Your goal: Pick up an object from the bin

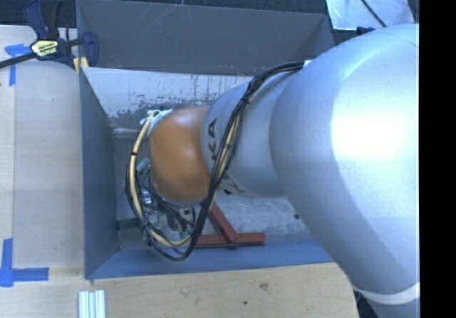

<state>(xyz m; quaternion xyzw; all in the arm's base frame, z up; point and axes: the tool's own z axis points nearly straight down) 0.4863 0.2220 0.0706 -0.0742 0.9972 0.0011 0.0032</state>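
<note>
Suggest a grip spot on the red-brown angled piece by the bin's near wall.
Probably the slanted arm of the red-brown angled piece, from straight above, closing across its width. The piece lies flat, and that arm juts away from the near wall with both sides looking free, while the long bar runs close along the wall.

bin [100, 167] floor: mostly under arm [342, 152] | red-brown bar [246, 239]: partly covered

Robotics lab, by the look: bulky silver cabled robot arm [356, 152] leaned into a scuffed grey sheet-metal bin [96, 167].
</note>
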